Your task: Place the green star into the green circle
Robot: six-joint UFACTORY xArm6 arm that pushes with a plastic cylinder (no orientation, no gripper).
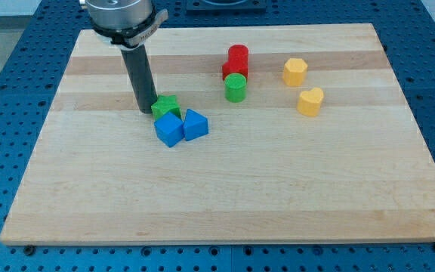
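The green star [166,106] lies left of the board's middle. My tip [146,111] stands right against its left side. The green circle block [236,88], a short cylinder, stands further to the view's right, just below a red cylinder [237,55] and another red block [233,70]. A blue cube [169,130] and a blue triangular block [195,124] sit just below the green star, touching or nearly touching it.
Two yellow blocks lie at the view's upper right: one [295,71] and a heart-like one [310,100]. The wooden board [278,189] rests on a blue perforated table; its edges run close to the frame on all sides.
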